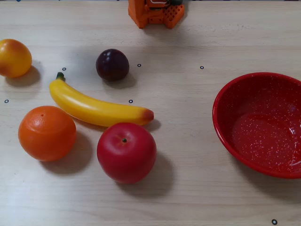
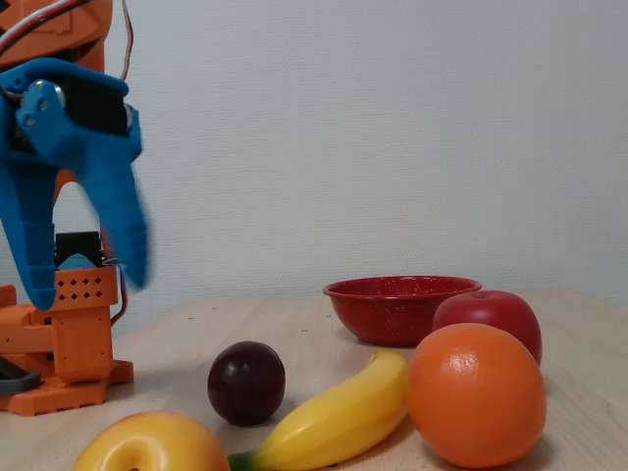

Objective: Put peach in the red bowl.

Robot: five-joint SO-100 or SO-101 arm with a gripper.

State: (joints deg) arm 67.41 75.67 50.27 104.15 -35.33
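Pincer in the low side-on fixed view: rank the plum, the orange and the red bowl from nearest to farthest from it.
The pincer hangs open at the left of the side-on fixed view, above the table.
1. The plum: low, just right of it.
2. The orange: at the front right.
3. The red bowl: at the far end of the table; the top-down view puts it well beyond the fruit.

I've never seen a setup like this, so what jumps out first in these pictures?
Probably the bright fruit on the pale table: a red apple, an orange and a banana clustered at the left of the top-down fixed view. A glossy red bowl sits empty at the right, and in the side fixed view a blue end effector hangs open above the table.
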